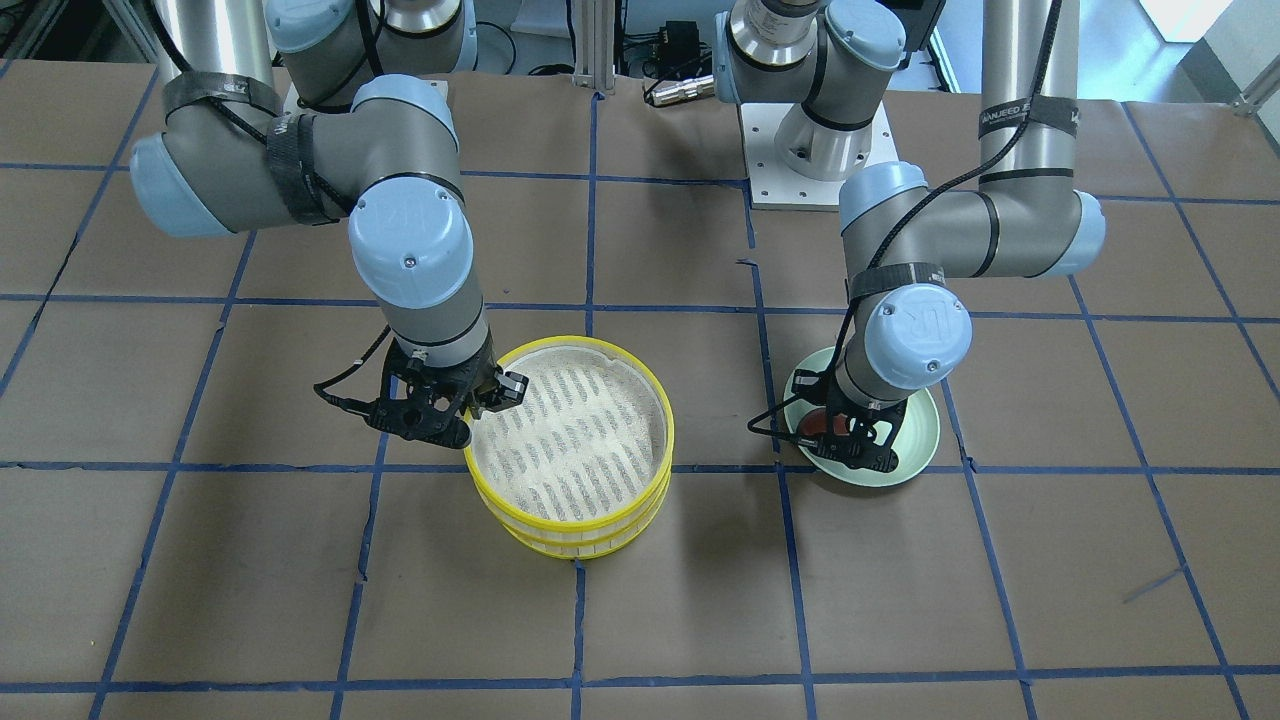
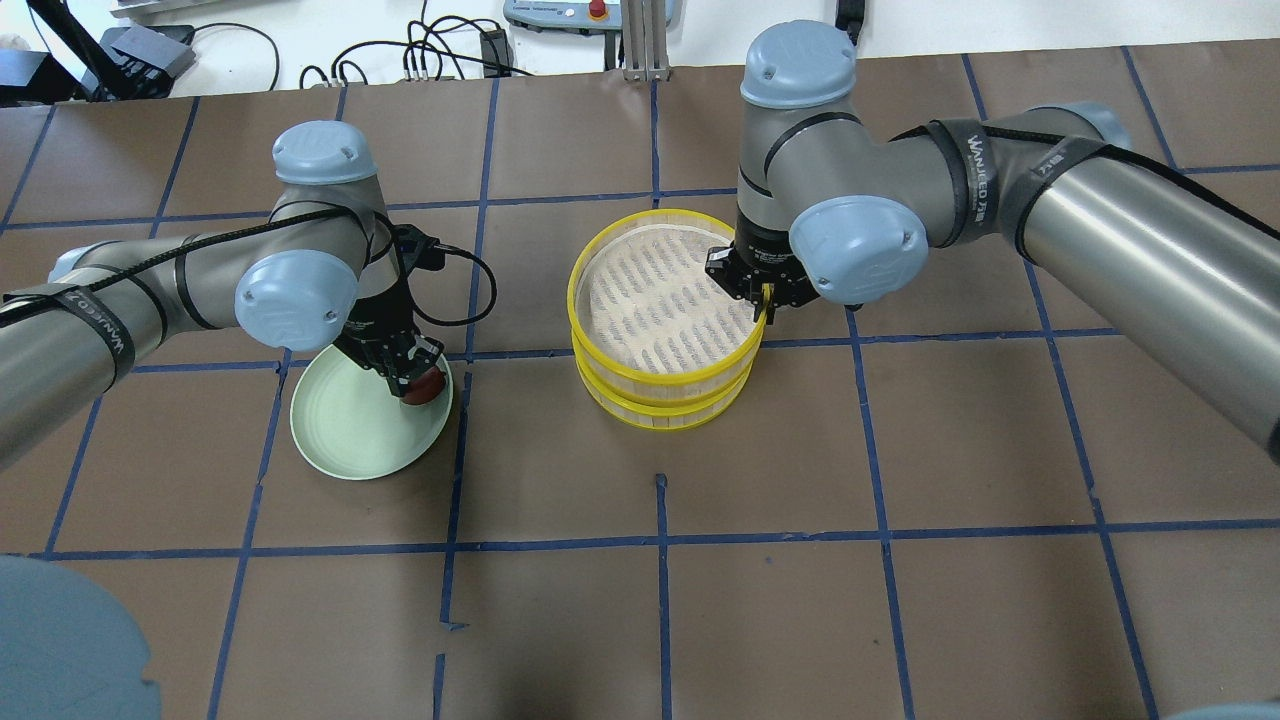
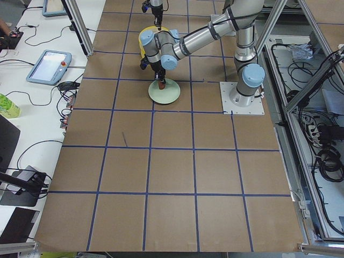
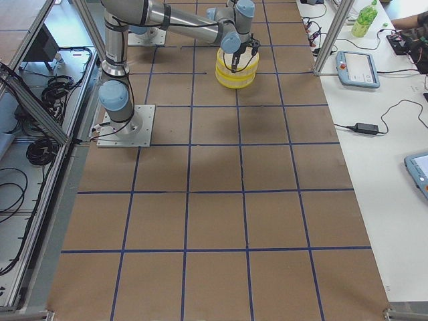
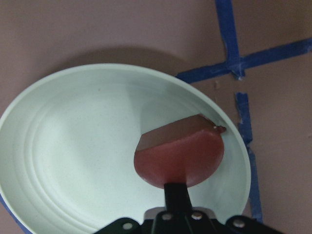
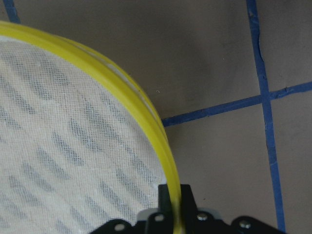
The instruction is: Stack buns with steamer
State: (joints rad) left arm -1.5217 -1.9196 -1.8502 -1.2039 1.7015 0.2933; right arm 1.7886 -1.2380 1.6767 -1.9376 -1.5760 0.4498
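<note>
The two steamer tiers stand stacked mid-table, the top tier [image 2: 573, 300] on the lower tier [image 2: 650, 408]. The top tier's white slatted bottom is bare. My right gripper [image 2: 762, 310] is shut on the top tier's yellow rim [image 6: 146, 109], one finger inside and one outside. My left gripper [image 2: 418, 380] is shut empty against the dark reddish-brown bun [image 5: 180, 156], which is at the edge of the pale green plate [image 2: 340, 430] nearest the steamer. Whether the bun touches the plate I cannot tell. The white bun is hidden.
Brown paper with blue tape grid lines [image 2: 660, 540] covers the table. The robot's base plate [image 1: 815, 170] sits at the far edge in the front-facing view. Cables and a tablet lie beyond the table's edge.
</note>
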